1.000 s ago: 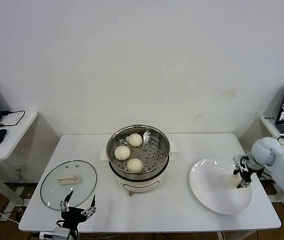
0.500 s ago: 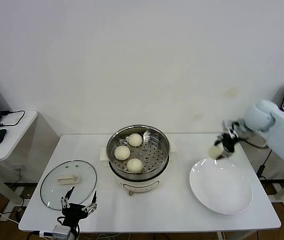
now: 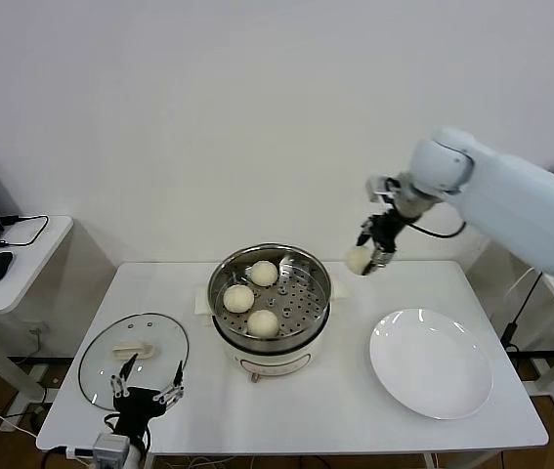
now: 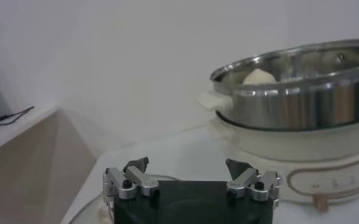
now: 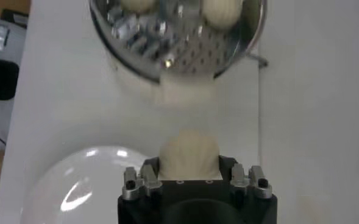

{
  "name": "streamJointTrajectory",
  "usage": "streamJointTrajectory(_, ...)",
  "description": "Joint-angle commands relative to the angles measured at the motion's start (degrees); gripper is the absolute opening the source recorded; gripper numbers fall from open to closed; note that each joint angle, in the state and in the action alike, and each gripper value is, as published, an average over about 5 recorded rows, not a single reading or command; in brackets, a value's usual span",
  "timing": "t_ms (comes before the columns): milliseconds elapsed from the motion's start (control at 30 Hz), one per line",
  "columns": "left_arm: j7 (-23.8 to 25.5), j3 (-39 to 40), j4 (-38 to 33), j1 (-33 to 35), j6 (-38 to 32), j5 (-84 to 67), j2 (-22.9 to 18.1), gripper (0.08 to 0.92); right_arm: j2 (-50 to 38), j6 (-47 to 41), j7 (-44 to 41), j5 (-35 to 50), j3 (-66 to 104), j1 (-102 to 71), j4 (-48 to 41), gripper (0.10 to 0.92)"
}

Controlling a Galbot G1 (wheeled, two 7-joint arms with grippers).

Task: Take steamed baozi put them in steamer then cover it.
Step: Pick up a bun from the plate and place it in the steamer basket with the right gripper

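A: What does the right wrist view add?
B: The right gripper (image 5: 191,178) clamps a baozi (image 5: 189,154) in the air beside the steamer (image 3: 270,296), which holds three.

A: And the setting?
B: A white table (image 3: 335,391) with plate (image 3: 431,363) and lid (image 3: 133,357); the left gripper (image 3: 146,394), spread wide, hovers at the table's near edge.

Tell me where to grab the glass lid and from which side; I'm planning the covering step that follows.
Grip the cream handle at the centre of the glass lid, coming straight down from above. The lid lies flat on the table with its handle up, a raised bar that fingers can close across; the thin rim offers little purchase. The left gripper hovers open beside it.
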Motion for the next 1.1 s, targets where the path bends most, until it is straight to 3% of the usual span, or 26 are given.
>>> streamJointTrajectory(33, -0.01, -0.75, -1.08, -0.05, 0.36, 0.04, -0.03, 0.823, 16.25, -3.32, 0.29, 7.33, -10.13, 6.33, -8.01, 0.602)
streamJointTrajectory(567, 0.55, -1.94, -0.78, -1.30, 0.78, -1.67, 0.59, 0.823, 24.78, -3.21, 1.34, 4.43, -11.00, 0.97, -16.33, 0.604)
streamJointTrajectory(1100, 0.64, -1.75, -0.17, -1.71, 0.76, -1.85, 0.53, 0.823, 26.38, -2.66, 3.02, -0.08, -9.74, -6.15, -20.64, 0.607)
